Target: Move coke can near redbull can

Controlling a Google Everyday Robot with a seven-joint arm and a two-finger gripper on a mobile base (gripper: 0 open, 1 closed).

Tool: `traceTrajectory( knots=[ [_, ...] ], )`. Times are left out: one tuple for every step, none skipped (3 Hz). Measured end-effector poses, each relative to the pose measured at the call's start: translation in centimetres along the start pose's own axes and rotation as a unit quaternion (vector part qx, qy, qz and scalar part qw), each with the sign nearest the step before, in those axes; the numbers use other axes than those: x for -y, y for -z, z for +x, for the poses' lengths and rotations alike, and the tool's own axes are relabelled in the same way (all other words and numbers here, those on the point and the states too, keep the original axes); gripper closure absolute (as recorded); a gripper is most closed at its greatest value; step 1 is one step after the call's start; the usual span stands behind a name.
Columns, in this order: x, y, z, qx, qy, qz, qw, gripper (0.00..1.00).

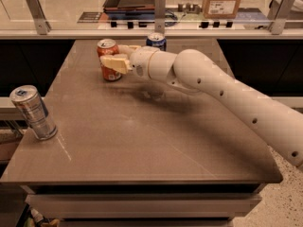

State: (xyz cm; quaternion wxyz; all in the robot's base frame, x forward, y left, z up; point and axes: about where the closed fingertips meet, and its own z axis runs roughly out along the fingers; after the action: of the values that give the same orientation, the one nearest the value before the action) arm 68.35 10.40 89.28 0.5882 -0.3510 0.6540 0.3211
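Camera view looks down on a brown desk with three cans on it. The coke can, orange-red with a silver top, stands upright near the far edge, left of centre. Pale markings show on its side, but no writing can be read.

The pincer is at this can, on the end of a white arm that reaches in from the right. Its jaws stand apart with the can between them: one cream finger crosses the can's front and the other runs behind it. Whether the pads press the can cannot be told.

The redbull can, slim and silver with blue panels, stands at the near left edge, well apart from the coke can; no brand lettering is legible. A dark blue can stands at the far edge, just behind the arm's wrist.

On the counter beyond sits a cardboard box with a white label, its print too small to read.
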Motion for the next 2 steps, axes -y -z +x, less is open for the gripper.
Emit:
traceTrajectory(
  knots=[
    [0.34, -0.30, 0.47, 0.007, -0.008, -0.003, 0.9999, 0.87],
    [0.48, -0.13, 0.79, 0.009, -0.014, -0.001, 0.9999, 1.00]
  ],
)
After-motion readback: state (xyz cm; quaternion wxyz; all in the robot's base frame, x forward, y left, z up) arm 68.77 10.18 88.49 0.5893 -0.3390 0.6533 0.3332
